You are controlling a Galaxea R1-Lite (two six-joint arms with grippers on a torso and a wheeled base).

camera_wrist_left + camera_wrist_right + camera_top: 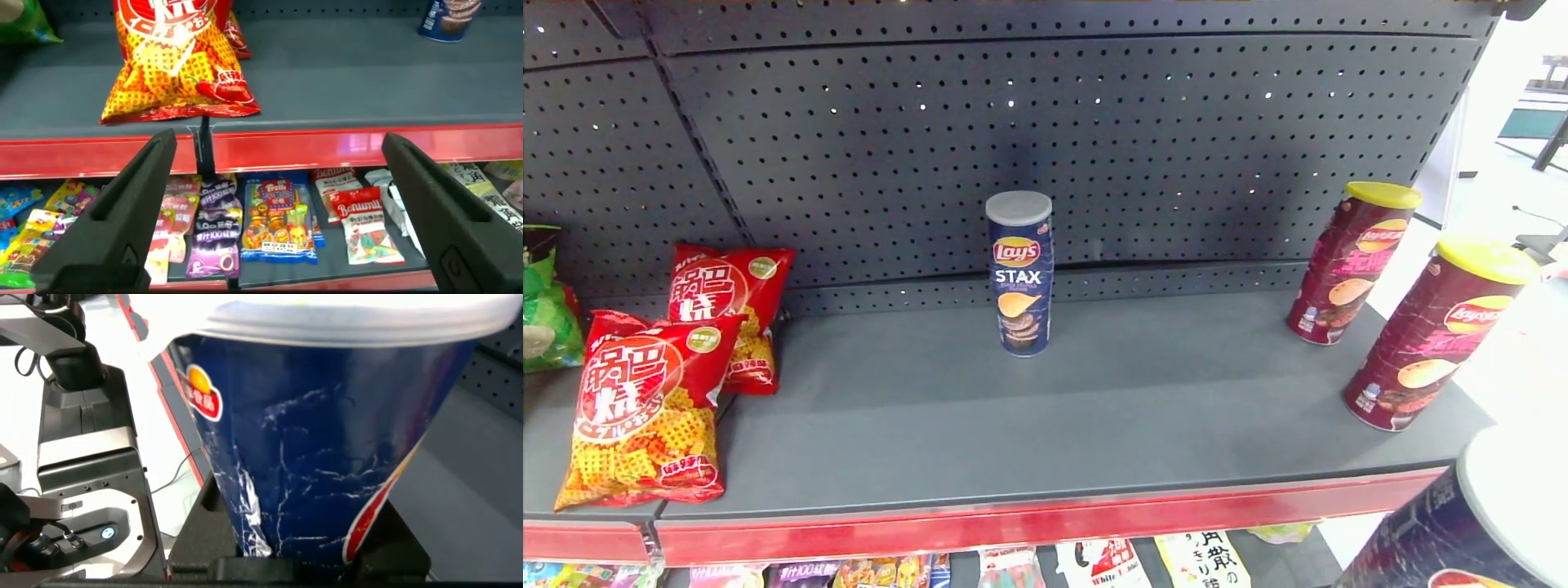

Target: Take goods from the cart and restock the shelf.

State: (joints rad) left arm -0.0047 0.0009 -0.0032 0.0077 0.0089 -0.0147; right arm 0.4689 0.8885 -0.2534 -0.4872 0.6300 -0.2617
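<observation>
1. The right gripper [304, 554] is clamped around the lower body of a dark blue chip can [327, 441] with a pale lid. In the head view this held can sits at the lower right corner, in front of the shelf's right end and lower than the shelf board [1094, 408].
2. The left gripper [278, 143] has its jaws spread wide and holds nothing. It hangs in front of the red front rail [327, 149], facing the candy packets [278, 220] on the tier below.
3. A second dark blue can [1019, 273] with a grey lid stands upright and alone at the middle of the shelf board, near the pegboard back [1094, 147].
4. Two maroon cans with yellow lids stand at the right end, the rear maroon can [1352, 261] apart from the front maroon can [1433, 335].
5. At the left end, the front red snack bag [645, 408] overlaps the rear red snack bag [731, 314]. A green bag [543, 302] lies at the far left edge.
</observation>
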